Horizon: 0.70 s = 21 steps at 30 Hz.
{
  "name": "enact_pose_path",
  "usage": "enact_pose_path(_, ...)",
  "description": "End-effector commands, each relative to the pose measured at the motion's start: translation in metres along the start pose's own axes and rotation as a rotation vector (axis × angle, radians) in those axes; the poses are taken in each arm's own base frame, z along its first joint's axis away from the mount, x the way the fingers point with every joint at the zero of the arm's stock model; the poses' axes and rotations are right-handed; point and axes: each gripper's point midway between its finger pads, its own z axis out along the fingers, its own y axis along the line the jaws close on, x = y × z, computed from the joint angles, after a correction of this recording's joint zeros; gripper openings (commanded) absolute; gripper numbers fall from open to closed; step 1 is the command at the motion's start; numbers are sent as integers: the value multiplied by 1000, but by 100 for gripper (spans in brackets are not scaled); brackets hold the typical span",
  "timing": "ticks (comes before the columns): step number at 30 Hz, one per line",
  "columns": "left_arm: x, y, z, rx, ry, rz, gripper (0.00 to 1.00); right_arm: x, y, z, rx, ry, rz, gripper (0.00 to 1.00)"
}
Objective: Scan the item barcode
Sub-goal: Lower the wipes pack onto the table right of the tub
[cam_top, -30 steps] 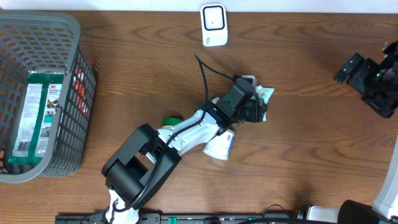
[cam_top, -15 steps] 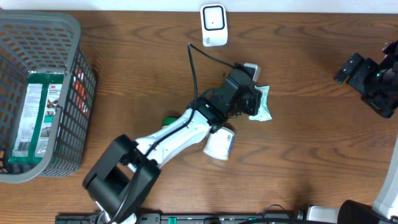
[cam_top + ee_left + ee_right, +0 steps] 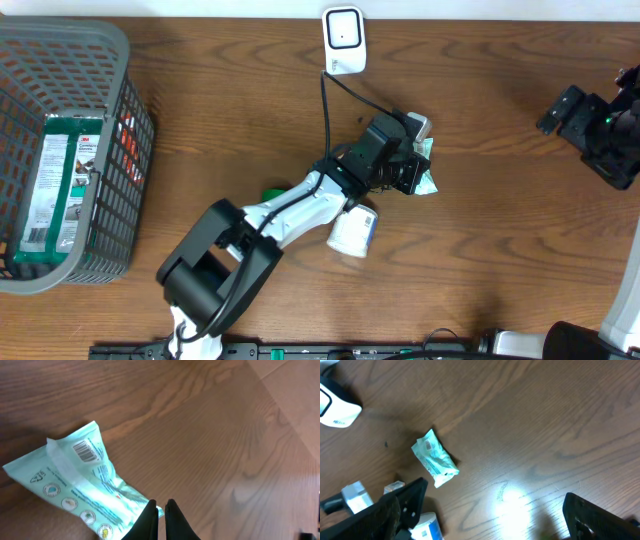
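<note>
Left gripper (image 3: 161, 505) is raised above the middle of the wooden table (image 3: 500, 260), its two fingers (image 3: 148, 519) shut tight together. The tips hover above the pale green wipes packet (image 3: 80, 485).

The packet lies on the tabletop with its printed back facing up, and its barcode (image 3: 87, 451) shows clearly near the far end. From overhead the left arm reaches in from the lower left and covers most of the packet, leaving only a green edge peeking out.

The white barcode scanner (image 3: 343, 40) stands at the far edge of the table, well apart from the packet. A white bottle (image 3: 352, 232) lies on its side just beside the left arm.

Right gripper (image 3: 495, 491) is off at the right edge, with its fingers (image 3: 405, 502) spread wide and nothing between them.

On the far left, a grey basket (image 3: 60, 28) holds a green 3M box (image 3: 62, 185).
</note>
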Motion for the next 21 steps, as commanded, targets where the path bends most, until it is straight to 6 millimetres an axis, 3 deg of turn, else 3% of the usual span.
enact_pose_path(1, -1, 1, 8, 26, -9, 14, 7, -3, 0, -2, 2, -11, 10, 99)
enact_pose_path(9, 6, 12, 26, 32, -23, 15, 7, -4, 0, -2, 2, -11, 10, 99)
enact_pose_path(21, 58, 43, 55, 0, 92, -95, 7, -4, 0, -2, 2, -11, 10, 99)
